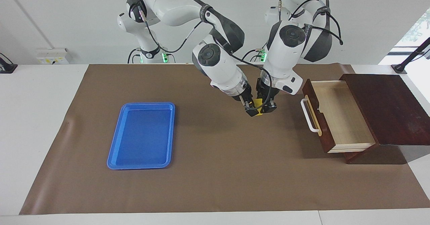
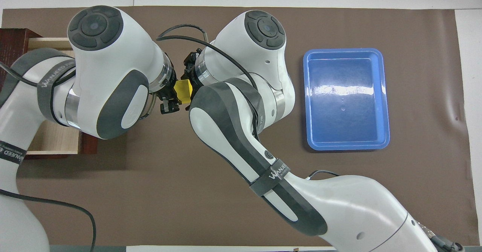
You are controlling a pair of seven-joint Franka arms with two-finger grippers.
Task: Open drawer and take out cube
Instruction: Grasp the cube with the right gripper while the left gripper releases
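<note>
Overhead view shows both arms meeting over the middle of the brown mat (image 2: 241, 191), between the drawer and the blue tray (image 2: 382, 93). The left gripper (image 1: 266, 107) and the right gripper (image 1: 250, 110) hang side by side in the air, and the cube (image 1: 258, 103) sits right between them, off the table. Both sets of fingers touch the yellow block, but which pair is truly clamped on it, I cannot tell from where I stand.

At the left arm's end of the table the drawer (image 1: 339, 115) stands pulled well out of the dark wooden box (image 1: 386, 109), its pale inside showing bare wood, its white bar handle (image 1: 309, 115) facing the middle of the mat. The tray lies flat toward the right arm's end, well apart from the grippers.
</note>
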